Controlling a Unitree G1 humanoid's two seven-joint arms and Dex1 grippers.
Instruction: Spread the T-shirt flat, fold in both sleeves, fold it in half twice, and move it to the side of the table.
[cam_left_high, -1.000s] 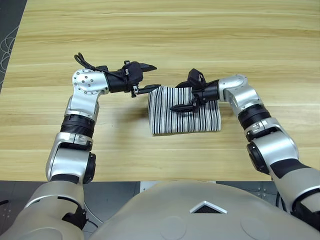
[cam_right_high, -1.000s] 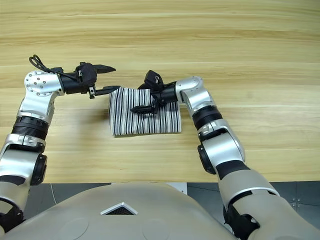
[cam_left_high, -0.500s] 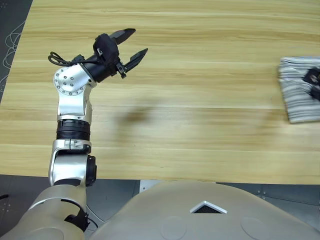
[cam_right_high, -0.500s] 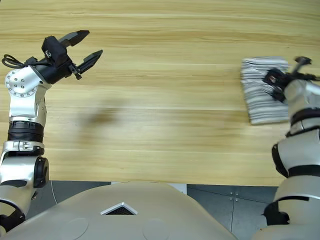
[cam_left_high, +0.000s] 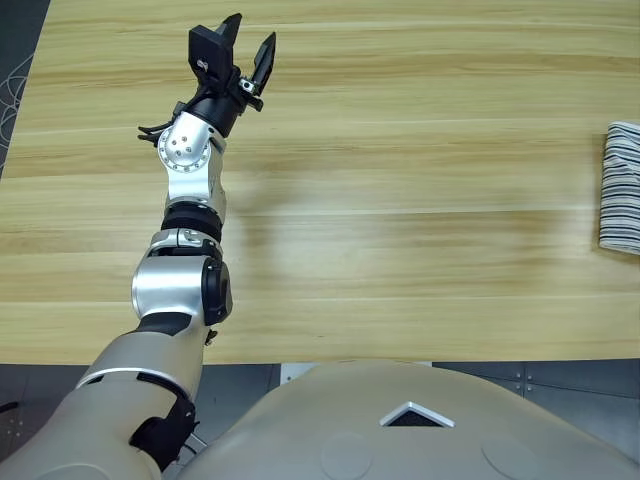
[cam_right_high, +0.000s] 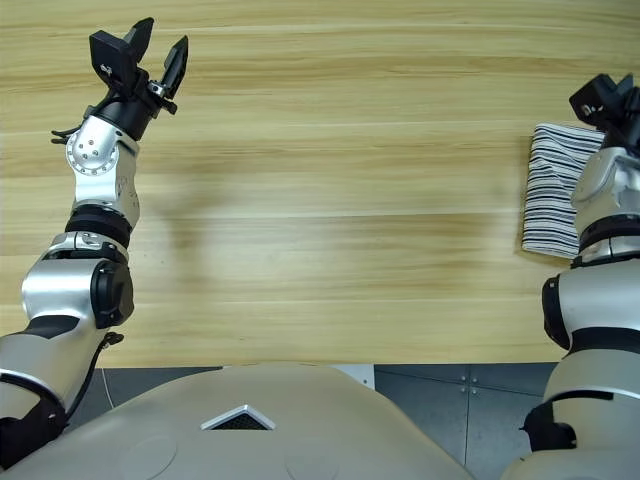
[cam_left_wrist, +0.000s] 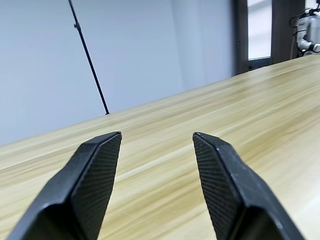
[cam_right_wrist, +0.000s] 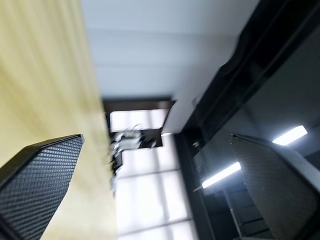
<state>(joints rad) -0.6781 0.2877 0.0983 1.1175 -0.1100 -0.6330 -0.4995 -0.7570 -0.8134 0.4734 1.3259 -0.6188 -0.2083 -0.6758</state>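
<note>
Light wooden table (cam_left_high: 400, 300), seen from above. Folded striped T-shirt (cam_right_high: 553, 190) lies flat at table's right side, about mid-depth. Right gripper (cam_right_wrist: 157, 136) near shirt's far right corner, aimed partly up toward ceiling, fingers apart. Left gripper (cam_left_high: 252, 30) well apart from shirt, raised over table's far left area, pointing away from robot, fingers spread wide.

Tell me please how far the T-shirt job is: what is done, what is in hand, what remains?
Done: the T-shirt lies folded into a small packet at the right side of the table. In hand: nothing; the left gripper and the right gripper are open and empty. Left: apparently nothing.
</note>
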